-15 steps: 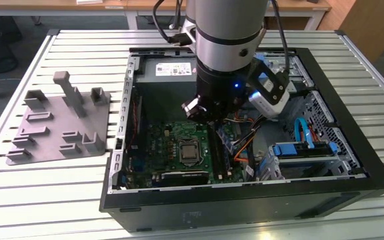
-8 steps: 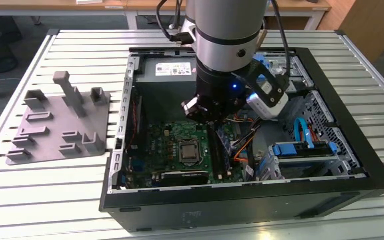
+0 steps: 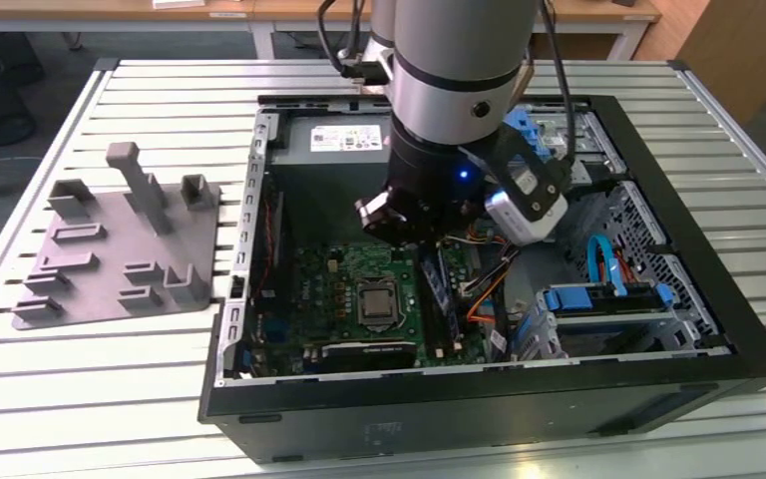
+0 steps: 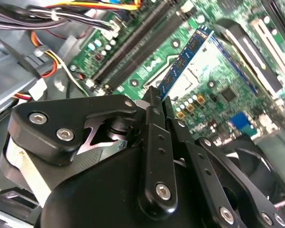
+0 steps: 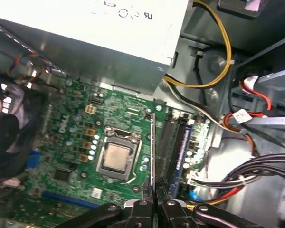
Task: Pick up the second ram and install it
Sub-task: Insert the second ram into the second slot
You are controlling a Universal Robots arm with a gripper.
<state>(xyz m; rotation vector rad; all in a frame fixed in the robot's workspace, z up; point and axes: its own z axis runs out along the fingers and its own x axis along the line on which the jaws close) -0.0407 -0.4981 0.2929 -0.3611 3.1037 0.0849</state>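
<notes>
Slatted white metal table [image 3: 117,379] under everything, with the open black computer case [image 3: 702,349] sitting on it and a grey plastic parts fixture [image 3: 117,249] off on the exterior view's left. My arm is down inside the case, wrist hanging over the big green motherboard [image 3: 343,299].

So, my gripper [image 5: 155,202] is clamped shut on the second ram, that thin blue-green circuit-board stick [image 4: 185,59]. In the second wrist view it runs out from between my black fingers [image 4: 154,142] with its small dark chips along it, and in the first wrist view it's edge-on, just a thin line rising from my fingertips over the board [image 5: 153,147].

It hangs above the board between the silver processor socket [image 5: 116,159] and the row of long memory slots [image 5: 173,147], nearer the slots. One slot farther over looks like it already has a blue stick [image 5: 183,149] in it, though I can't be sure.

My read: pickup is done, this is the carry and line-up part of the install. It isn't seated yet. Getting it in calls for the stick's edge parallel to an empty slot and centred over it before any downward push, plus staying off those bundled cables [image 5: 256,171] on the side.
</notes>
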